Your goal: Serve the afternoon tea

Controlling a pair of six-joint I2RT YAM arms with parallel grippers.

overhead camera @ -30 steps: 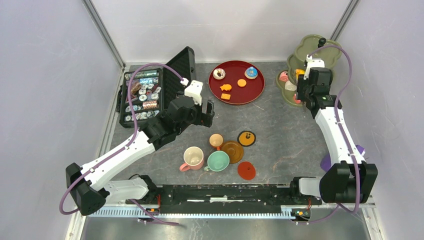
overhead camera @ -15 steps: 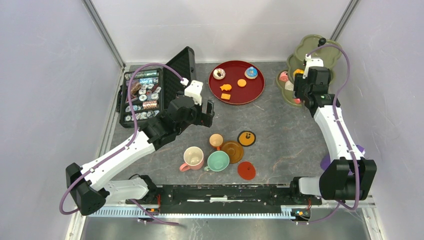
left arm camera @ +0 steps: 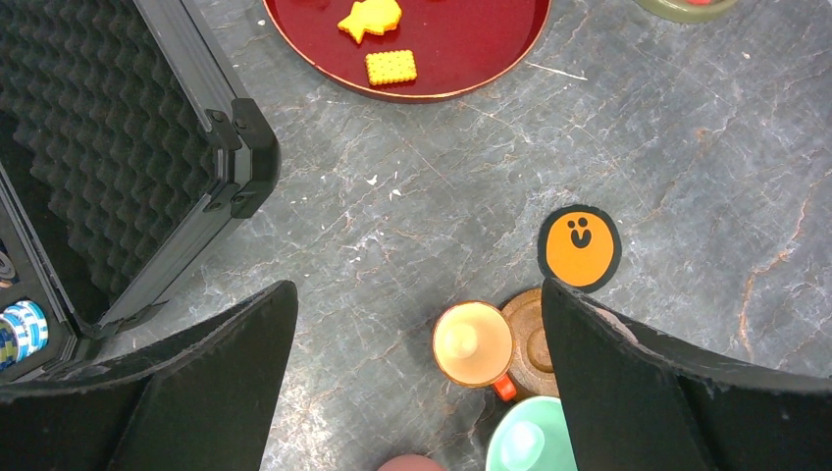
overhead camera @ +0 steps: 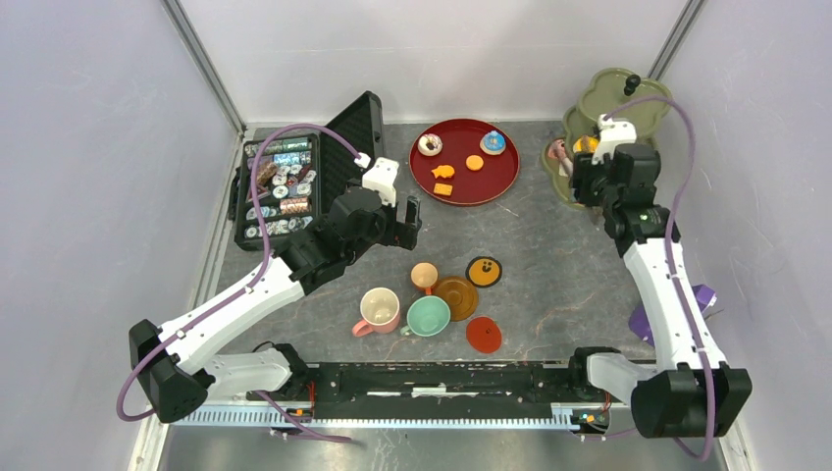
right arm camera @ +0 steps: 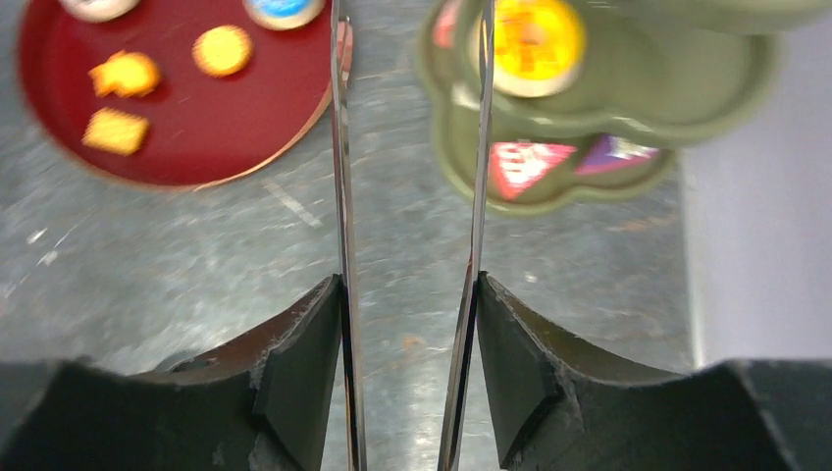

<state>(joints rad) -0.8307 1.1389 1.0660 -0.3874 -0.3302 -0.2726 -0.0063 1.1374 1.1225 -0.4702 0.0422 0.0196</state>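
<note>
Yellow donut (right arm camera: 535, 39) is seen just beside the tongs (right arm camera: 341, 196), grasped by the right hand (right arm camera: 409, 294); left hand (left arm camera: 417, 289) is held released.

Soft, even light from above keeps the overhead view bright and sharp, with faint shadows on the grey marbled tabletop (overhead camera: 549, 255). The left wrist view is crisp. The right wrist view is smeared, perhaps by motion blur. There the round dark-red tray (right arm camera: 216, 128), its orange toy biscuits (right arm camera: 221, 49) and the olive-green tiered stand (right arm camera: 687, 88) look soft, and the thin metal tongs (right arm camera: 340, 196) glint.

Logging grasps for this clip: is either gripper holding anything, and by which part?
The right gripper squeezes the metal tongs across both arms; left gripper holds nothing.
</note>
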